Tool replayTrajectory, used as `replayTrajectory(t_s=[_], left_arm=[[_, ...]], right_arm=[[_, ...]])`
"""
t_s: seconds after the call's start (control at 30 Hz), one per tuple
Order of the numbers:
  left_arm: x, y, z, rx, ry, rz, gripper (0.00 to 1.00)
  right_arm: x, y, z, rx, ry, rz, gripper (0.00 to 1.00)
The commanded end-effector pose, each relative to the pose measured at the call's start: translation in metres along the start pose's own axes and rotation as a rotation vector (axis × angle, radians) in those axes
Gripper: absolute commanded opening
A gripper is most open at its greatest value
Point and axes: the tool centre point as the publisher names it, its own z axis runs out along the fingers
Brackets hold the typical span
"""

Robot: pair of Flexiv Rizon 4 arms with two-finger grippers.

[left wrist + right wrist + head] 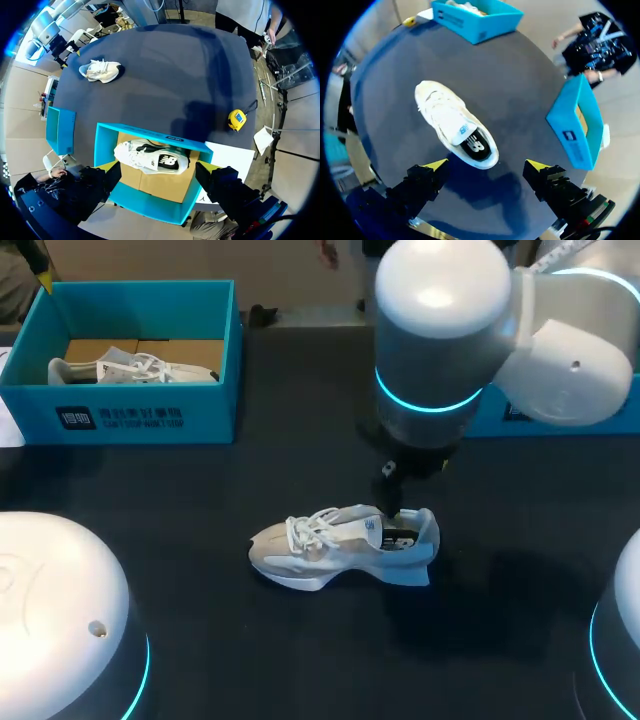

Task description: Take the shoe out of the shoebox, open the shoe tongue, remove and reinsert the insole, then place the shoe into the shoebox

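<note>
A white and grey sneaker [330,545] stands on its sole mid-table, toe toward my left side. In the right wrist view the sneaker [451,122] shows a dark insole in its mouth. My right gripper [486,165] hangs open above and just behind the heel, touching nothing. In the head view its fingers show below the right arm [440,330]. The teal shoebox [140,415] stands at the far left with a second white sneaker [130,368] in it. My left gripper [160,166] hovers open, high over the shoebox [150,205] and that sneaker [150,157].
Another teal box stands at the far right, partly behind the right arm. A yellow tape measure [237,120] lies on the dark table beside the shoebox, and a white sheet [232,155] is by the box corner. My left arm [60,610] fills the near left.
</note>
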Motion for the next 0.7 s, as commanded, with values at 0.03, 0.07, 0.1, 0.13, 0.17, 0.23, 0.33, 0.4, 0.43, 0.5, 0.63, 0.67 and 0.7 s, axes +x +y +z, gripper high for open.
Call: replayTrajectory(t_s=[0.03, 0.07, 0.1, 0.13, 0.17, 0.23, 0.33, 0.4, 0.43, 0.5, 0.63, 0.67, 0.7], left_arm=[[-0.0002, -0.0009, -0.0004, -0.002, 0.003, 0.000, 1.00], [-0.0002, -0.0009, -0.0004, -0.002, 0.003, 0.000, 1.00], [-0.0002, -0.0009, -0.0004, -0.002, 0.003, 0.000, 1.00], [-0.0002, -0.0009, -0.0004, -0.002, 0.003, 0.000, 1.00], [-0.0002, -0.0009, -0.0004, -0.002, 0.003, 0.000, 1.00], [-0.0002, -0.0009, -0.0004, -0.002, 0.003, 0.000, 1.00], [-0.0002, -0.0009, -0.0004, -0.002, 0.003, 0.000, 1.00], [-0.0002, -0.0009, -0.0004, -0.002, 0.003, 0.000, 1.00], [-0.0002, -0.0009, -0.0004, -0.002, 0.003, 0.000, 1.00], [-0.0002, -0.0009, -0.0004, -0.002, 0.003, 0.000, 1.00], [-0.0002, -0.0009, -0.0004, -0.002, 0.003, 0.000, 1.00], [-0.0002, -0.0009, -0.0004, -0.002, 0.003, 0.000, 1.00], [-0.0002, -0.0009, -0.0004, -0.002, 0.003, 0.000, 1.00]], right_arm=[[-0.0057, -0.0090, -0.0001, -0.049, 0.007, -0.253, 1.00], [-0.0057, -0.0090, -0.0001, -0.049, 0.007, -0.253, 1.00], [-0.0057, -0.0090, -0.0001, -0.049, 0.007, -0.253, 1.00], [-0.0057, -0.0090, -0.0001, -0.049, 0.007, -0.253, 1.00], [-0.0057, -0.0090, -0.0001, -0.049, 0.007, -0.253, 1.00], [-0.0057, -0.0090, -0.0001, -0.049, 0.007, -0.253, 1.00], [-0.0057, -0.0090, -0.0001, -0.049, 0.007, -0.253, 1.00], [-0.0057, -0.0090, -0.0001, -0.049, 0.007, -0.253, 1.00], [-0.0057, -0.0090, -0.0001, -0.049, 0.007, -0.253, 1.00], [-0.0052, -0.0086, 0.0003, -0.119, 0.038, -0.289, 1.00], [-0.0034, -0.0129, 0.0038, -0.219, 0.121, -0.444, 1.00], [-0.0038, -0.0152, 0.0049, -0.223, 0.130, -0.450, 1.00], [-0.0047, -0.0176, 0.0062, -0.250, 0.155, -0.472, 1.00]])
